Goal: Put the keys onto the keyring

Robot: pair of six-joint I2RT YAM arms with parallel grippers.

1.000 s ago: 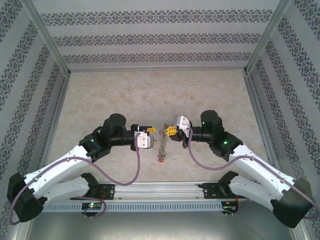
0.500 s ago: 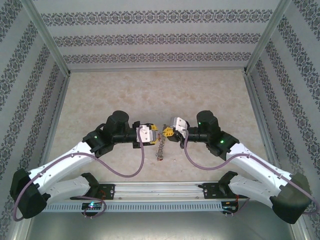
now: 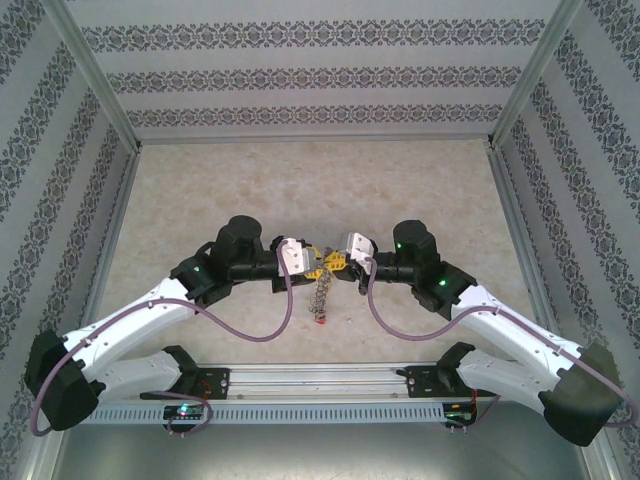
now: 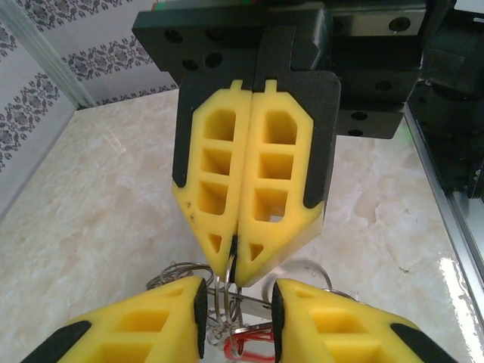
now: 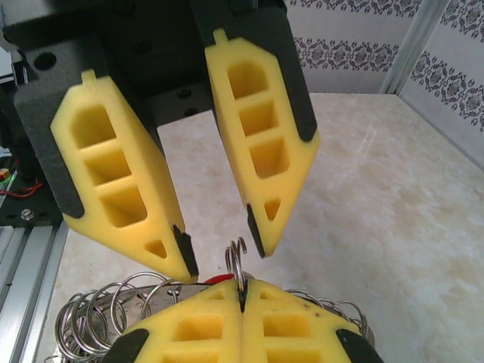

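Caught the two claws nose to nose just toward 6 o'clock of the middle of the desk, left claw reaching in from 9 o'clock, right claw from 3 o'clock. Saw the right claw pressed fully together on the keyring, thin wire nipped at the very tips and standing up out of the pinch. Found the left claw parted, jaws standing either side of that same wire, not touching it as far as the right wrist view showed. Spotted the keys strung below the pinch and trailing toward 6 o'clock in the overhead view, a red tag near the low end; could not tell whether that end rested on the desk. Judged the ring light, stiff and slick, bare metal prone to twisting or slipping out of a shallow pinch, with the dangling bunch likely to swing and tug at it. Reckoned the safest hold to be flat across the wire on the free arc beside the right claw's tips, well above the loose keys.
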